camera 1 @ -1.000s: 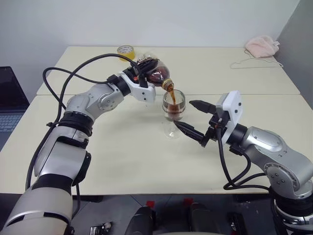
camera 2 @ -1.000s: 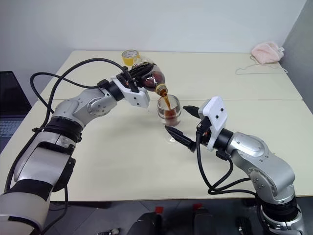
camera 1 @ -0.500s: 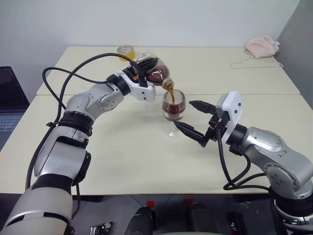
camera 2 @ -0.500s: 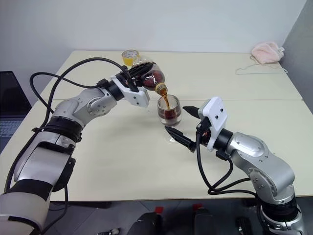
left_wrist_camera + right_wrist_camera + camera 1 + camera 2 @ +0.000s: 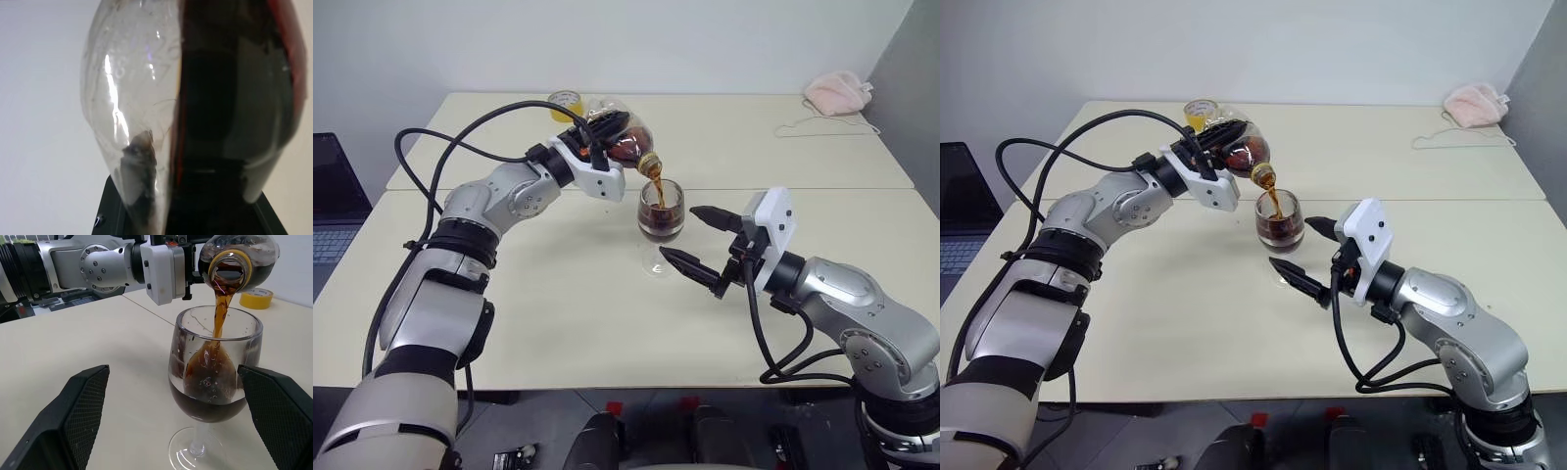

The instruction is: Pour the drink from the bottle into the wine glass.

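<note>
Pour: left gripper (image 5: 597, 132) clamps the tilted bottle (image 5: 625, 145) over the wine glass (image 5: 661, 211) mid-table.
Right gripper (image 5: 703, 243): spread wide, flanking the glass.
Handling: thin, top-heavy glass; best steadied at its stem.

Yellow tape roll (image 5: 565, 100), pink cloth (image 5: 837, 92), laptop (image 5: 335, 201).

Place: a lab or office test room (sparsely furnished)
Furniture: two plain cream rectangular tables (image 5: 558, 313) pushed together
Walls: bare white wall (image 5: 607, 39)
Clutter: yellow tape roll (image 5: 565, 100), dark open laptop (image 5: 333, 196), pink folded cloth (image 5: 837, 91)
</note>
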Action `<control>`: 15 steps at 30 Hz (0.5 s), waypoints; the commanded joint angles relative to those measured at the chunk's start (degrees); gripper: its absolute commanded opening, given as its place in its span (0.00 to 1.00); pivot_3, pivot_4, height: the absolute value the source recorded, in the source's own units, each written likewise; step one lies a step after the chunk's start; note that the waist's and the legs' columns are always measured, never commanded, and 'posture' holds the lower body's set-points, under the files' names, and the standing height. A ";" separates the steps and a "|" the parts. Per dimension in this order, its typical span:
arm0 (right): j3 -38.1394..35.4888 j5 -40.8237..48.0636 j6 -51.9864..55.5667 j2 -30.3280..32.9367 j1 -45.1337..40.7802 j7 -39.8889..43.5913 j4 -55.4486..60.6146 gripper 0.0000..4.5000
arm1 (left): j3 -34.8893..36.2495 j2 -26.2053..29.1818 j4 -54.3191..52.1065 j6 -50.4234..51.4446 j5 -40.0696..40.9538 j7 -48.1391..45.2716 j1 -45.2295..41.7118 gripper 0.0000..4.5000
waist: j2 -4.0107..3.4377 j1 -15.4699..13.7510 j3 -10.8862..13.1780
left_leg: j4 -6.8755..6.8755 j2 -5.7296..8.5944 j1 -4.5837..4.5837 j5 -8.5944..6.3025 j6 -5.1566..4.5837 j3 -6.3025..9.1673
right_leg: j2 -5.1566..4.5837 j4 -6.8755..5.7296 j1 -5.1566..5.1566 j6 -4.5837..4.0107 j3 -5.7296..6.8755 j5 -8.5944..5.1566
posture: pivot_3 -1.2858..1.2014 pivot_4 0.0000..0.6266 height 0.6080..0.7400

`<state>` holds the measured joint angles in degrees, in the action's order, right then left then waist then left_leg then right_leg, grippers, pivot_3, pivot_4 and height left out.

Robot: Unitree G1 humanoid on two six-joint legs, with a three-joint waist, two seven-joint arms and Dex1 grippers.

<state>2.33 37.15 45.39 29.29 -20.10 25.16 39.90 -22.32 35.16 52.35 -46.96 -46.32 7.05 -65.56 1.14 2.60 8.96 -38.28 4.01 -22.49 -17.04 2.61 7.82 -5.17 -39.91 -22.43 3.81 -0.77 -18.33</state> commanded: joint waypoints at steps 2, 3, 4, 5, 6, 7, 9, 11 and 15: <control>-0.25 0.10 -0.96 0.10 -0.20 0.22 2.27 1.00 | 0.00 1.23 -0.69 -0.52 0.12 1.64 -2.21 0.20 | 0.00 0.00 0.00 | 0.00 0.00 0.00 0.00 0.00 0.00 | 0.00 0.00 0.00 0.00 0.00 0.00 | 0.52 0.24 1.00; -0.23 0.11 -0.94 0.07 -0.20 0.19 2.29 1.00 | 0.02 1.25 -0.68 -0.52 0.13 1.64 -2.21 0.20 | 0.00 0.00 0.00 | -0.01 0.00 0.00 0.00 0.00 0.00 | 0.00 0.00 0.00 0.00 0.00 0.00 | 0.52 0.24 1.00; -0.21 0.10 -0.94 0.06 -0.19 0.17 2.30 1.00 | 0.02 1.25 -0.68 -0.53 0.12 1.63 -2.22 0.20 | 0.00 0.00 0.00 | -0.01 0.00 0.00 0.00 0.00 0.00 | 0.00 -0.01 0.00 0.00 0.00 0.00 | 0.52 0.24 1.00; -0.20 0.11 -0.93 0.06 -0.19 0.16 2.31 1.00 | 0.02 1.25 -0.66 -0.54 0.13 1.63 -2.23 0.20 | 0.00 0.00 0.00 | -0.01 0.00 0.00 0.00 0.00 0.00 | 0.00 0.00 0.00 0.00 0.00 0.00 | 0.52 0.24 1.00; -0.20 0.12 -0.93 0.05 -0.19 0.16 2.31 1.00 | 0.01 1.25 -0.65 -0.53 0.11 1.64 -2.25 0.20 | 0.00 0.00 0.00 | -0.01 0.00 0.00 0.00 0.00 0.00 | 0.00 0.00 0.00 0.00 0.00 0.00 | 0.52 0.24 1.00; -0.20 0.14 -0.93 0.05 -0.18 0.15 2.31 1.00 | 0.00 1.24 -0.63 -0.52 0.10 1.64 -2.26 0.20 | 0.00 0.00 0.00 | -0.01 0.00 0.00 0.00 0.00 0.01 | 0.00 0.00 0.00 0.00 0.00 0.00 | 0.52 0.24 1.00; -0.18 0.18 -0.90 0.02 -0.18 0.10 2.35 1.00 | -0.01 1.25 -0.63 -0.54 0.11 1.62 -2.27 0.20 | 0.00 0.01 0.00 | -0.01 0.00 -0.01 0.00 0.00 0.01 | 0.00 0.00 0.00 0.00 0.00 0.00 | 0.52 0.24 1.00; -0.14 0.16 -0.87 -0.01 -0.21 0.02 2.40 1.00 | -0.01 1.26 -0.64 -0.57 0.10 1.63 -2.28 0.20 | 0.00 0.01 0.00 | -0.02 0.01 -0.01 0.00 0.00 0.01 | 0.00 -0.01 0.00 0.00 0.00 0.00 | 0.52 0.24 1.00; -0.09 0.14 -0.88 -0.08 -0.25 -0.09 2.42 1.00 | -0.05 1.14 -0.60 -0.61 0.08 1.68 -2.33 0.20 | 0.00 0.01 0.00 | -0.02 0.01 -0.01 0.00 0.00 0.01 | 0.00 -0.01 0.00 0.00 0.01 0.00 | 0.52 0.24 1.00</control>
<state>2.42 37.14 45.39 29.25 -20.09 24.94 40.05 -22.34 35.37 52.40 -47.09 -46.55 7.34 -65.57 1.14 2.61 8.96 -38.30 4.01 -22.50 -17.04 2.61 7.83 -5.17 -39.92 -22.43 3.81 -0.77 -18.33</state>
